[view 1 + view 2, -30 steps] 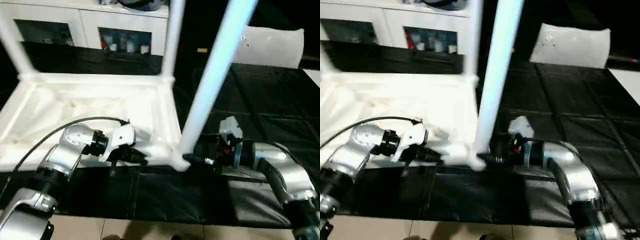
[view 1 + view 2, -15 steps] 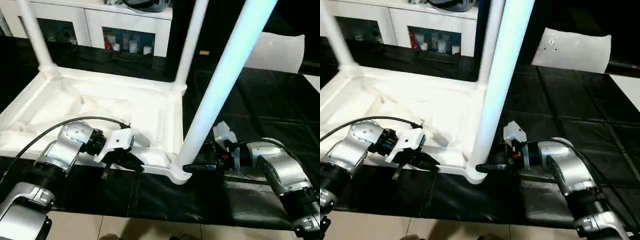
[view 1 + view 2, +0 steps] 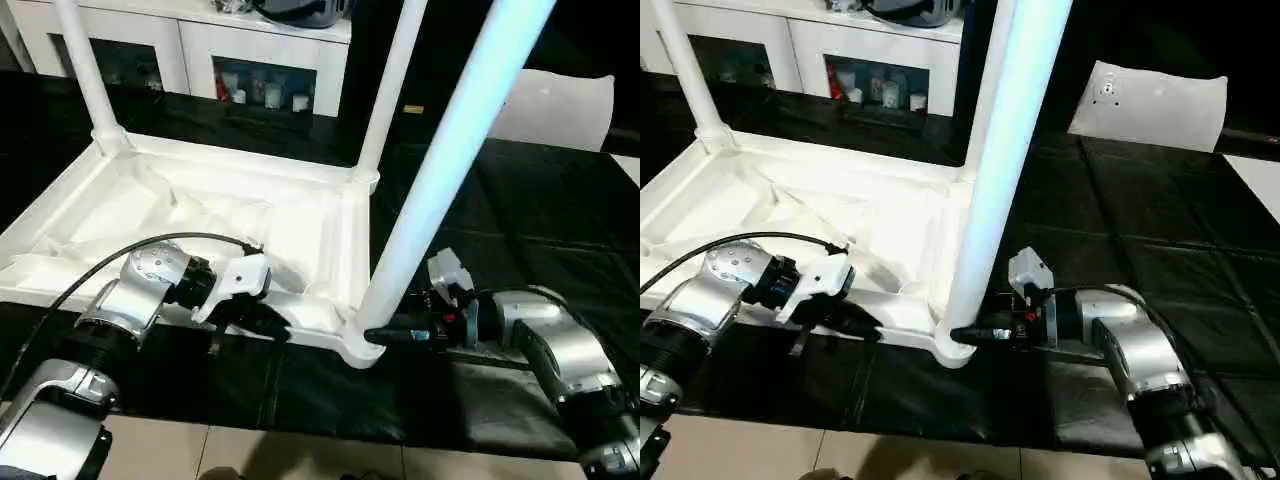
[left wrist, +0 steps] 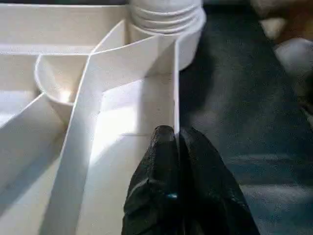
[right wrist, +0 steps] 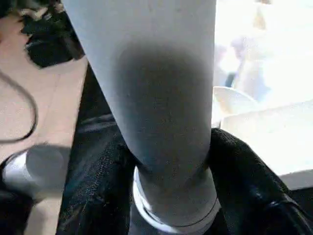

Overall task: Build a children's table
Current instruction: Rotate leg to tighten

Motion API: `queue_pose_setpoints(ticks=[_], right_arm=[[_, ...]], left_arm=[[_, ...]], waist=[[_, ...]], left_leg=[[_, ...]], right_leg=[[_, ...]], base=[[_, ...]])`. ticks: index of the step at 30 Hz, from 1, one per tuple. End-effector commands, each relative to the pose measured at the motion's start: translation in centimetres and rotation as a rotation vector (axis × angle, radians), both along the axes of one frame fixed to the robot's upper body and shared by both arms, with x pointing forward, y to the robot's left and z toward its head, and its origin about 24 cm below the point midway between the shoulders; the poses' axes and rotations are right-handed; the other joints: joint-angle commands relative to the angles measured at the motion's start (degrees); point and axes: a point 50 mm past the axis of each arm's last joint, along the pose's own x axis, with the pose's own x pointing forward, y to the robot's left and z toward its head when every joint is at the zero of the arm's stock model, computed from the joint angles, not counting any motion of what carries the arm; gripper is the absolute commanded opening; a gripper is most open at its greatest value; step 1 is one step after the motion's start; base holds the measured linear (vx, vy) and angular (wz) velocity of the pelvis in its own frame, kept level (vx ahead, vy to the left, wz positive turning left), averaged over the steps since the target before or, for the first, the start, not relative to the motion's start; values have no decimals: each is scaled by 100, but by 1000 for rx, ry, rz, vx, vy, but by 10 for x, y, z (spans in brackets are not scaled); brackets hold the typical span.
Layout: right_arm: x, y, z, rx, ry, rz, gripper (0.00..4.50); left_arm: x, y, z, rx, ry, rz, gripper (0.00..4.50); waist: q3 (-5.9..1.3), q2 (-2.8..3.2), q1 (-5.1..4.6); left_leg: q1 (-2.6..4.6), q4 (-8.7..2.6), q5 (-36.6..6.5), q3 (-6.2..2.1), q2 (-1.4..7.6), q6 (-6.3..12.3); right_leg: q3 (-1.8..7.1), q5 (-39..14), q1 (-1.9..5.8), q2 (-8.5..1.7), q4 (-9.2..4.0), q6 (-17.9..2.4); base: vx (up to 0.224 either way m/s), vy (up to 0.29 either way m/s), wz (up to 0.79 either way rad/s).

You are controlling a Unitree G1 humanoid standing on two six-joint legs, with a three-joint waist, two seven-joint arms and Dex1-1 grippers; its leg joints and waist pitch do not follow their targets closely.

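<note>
The right gripper had its two black fingers set on either side of the nearest leg, low on the shaft just above the threaded collar where it entered the tabletop's near corner socket; they looked to be touching the shaft, so I took it for a grip on the leg. The left gripper was pinched narrow on the thin upright rim wall of the tabletop, a little way along that near edge from the same socket, its fingers pressed together with the wall between them. To seat this leg well, the left grip would probably have to keep the tabletop from sliding or turning while the right one turned the leg about its own axis, keeping it straight over the socket so the thread did not cross. The tabletop lay upside down on the black mat, white, its ribbed underside up. Two more legs, the far left leg and the far right leg, stood in the corners farthest from that socket. All were long, round and white.
</note>
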Motion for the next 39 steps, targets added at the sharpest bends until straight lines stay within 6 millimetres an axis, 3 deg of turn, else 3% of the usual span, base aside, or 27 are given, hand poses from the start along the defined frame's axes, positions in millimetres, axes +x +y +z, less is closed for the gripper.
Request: queue_pose_setpoints(ticks=[1,2,4,5,8,10,12,15,18,19,24,25,30,32,34,36,39], right_arm=[[2,23,-7,33,16,-98,194],[4,27,-9,31,11,-148,194],[8,34,-13,28,17,-227,194],[12,42,-16,30,35,-317,194],[22,61,-19,68,64,-459,193],[26,75,-20,60,66,-535,193],[31,89,-22,36,86,-640,193],[34,95,-22,26,94,-693,193],[35,103,-18,54,97,-714,193],[35,101,-15,76,91,-717,249],[37,91,-12,104,62,-732,285],[36,81,-9,122,43,-724,299],[33,57,-1,132,-18,-652,346],[30,47,0,114,-51,-599,367],[27,35,2,101,-75,-530,379],[21,24,6,84,-100,-419,400],[16,17,8,61,-109,-327,411]], left_arm=[[14,-19,1,-57,-64,166,0],[16,-23,1,-76,-68,209,0],[19,-29,2,-111,-67,265,0],[21,-37,2,-143,-60,307,0],[27,-53,2,-172,-78,419,0],[31,-63,3,-195,-85,498,0],[37,-75,6,-210,-108,591,0],[39,-80,8,-213,-120,625,0],[41,-86,10,-197,-148,655,0],[40,-86,10,-191,-149,639,0],[36,-82,8,-169,-143,582,0],[32,-75,5,-152,-130,550,0],[22,-60,-1,-118,-126,429,0],[17,-54,-2,-108,-132,357,0],[12,-45,-5,-81,-119,292,0],[6,-35,-7,-45,-102,201,0],[2,-29,-6,-46,-81,133,0]], waist=[[-277,34,-55],[-266,61,-70],[-255,43,-124],[-250,39,-189],[-251,39,-281],[-262,40,-322],[-261,67,-356],[-258,73,-372],[-271,84,-368],[-277,91,-359],[-311,118,-327],[-318,126,-324],[-380,119,-294],[-385,114,-275],[-368,121,-271],[-357,104,-286],[-353,124,-282]], left_leg=[[48,-465,-1505,-45,235,43],[41,-480,-1595,-63,230,-40],[21,-494,-1758,-98,206,-118],[45,-481,-1865,-118,194,-137],[22,-476,-1970,-151,172,-129],[34,-481,-1893,-144,183,-107],[-6,-516,-1807,-144,187,-45],[20,-511,-1847,-119,175,5],[-8,-522,-1699,-105,180,89],[-8,-522,-1633,-95,183,119],[-36,-507,-1221,-61,192,216],[-28,-501,-1186,-54,194,223],[-55,-448,-451,-24,194,506],[-60,-440,-371,-20,195,614],[-55,-442,-524,-18,201,640],[-52,-456,-684,-17,221,557],[-29,-460,-779,-18,234,492]], right_leg=[[243,-2420,193,-360,-504,-1044],[231,-2688,173,-366,-534,-938],[197,-3223,169,-372,-583,-689],[191,-3580,125,-385,-637,-553],[146,-3919,117,-395,-698,-387],[163,-3686,110,-393,-689,-462],[157,-3359,142,-373,-671,-567],[190,-3204,107,-364,-670,-621],[215,-2833,142,-359,-647,-675],[225,-2637,144,-354,-628,-722],[247,-1816,203,-351,-532,-974],[248,-1747,204,-349,-528,-1005],[245,-601,291,-331,-394,-1310],[237,-445,320,-335,-382,-1404],[239,-629,309,-361,-407,-1409],[237,-961,305,-343,-427,-1347],[242,-1014,288,-340,-419,-1366]], base=[[0,0,0],[0,0,0],[-26,-1,-2],[0,0,0],[0,0,0],[0,0,0],[0,0,0],[0,0,0],[0,0,0],[0,0,0],[0,0,0],[0,0,0],[0,0,0],[0,0,0],[0,0,0],[0,0,0],[0,0,0]])
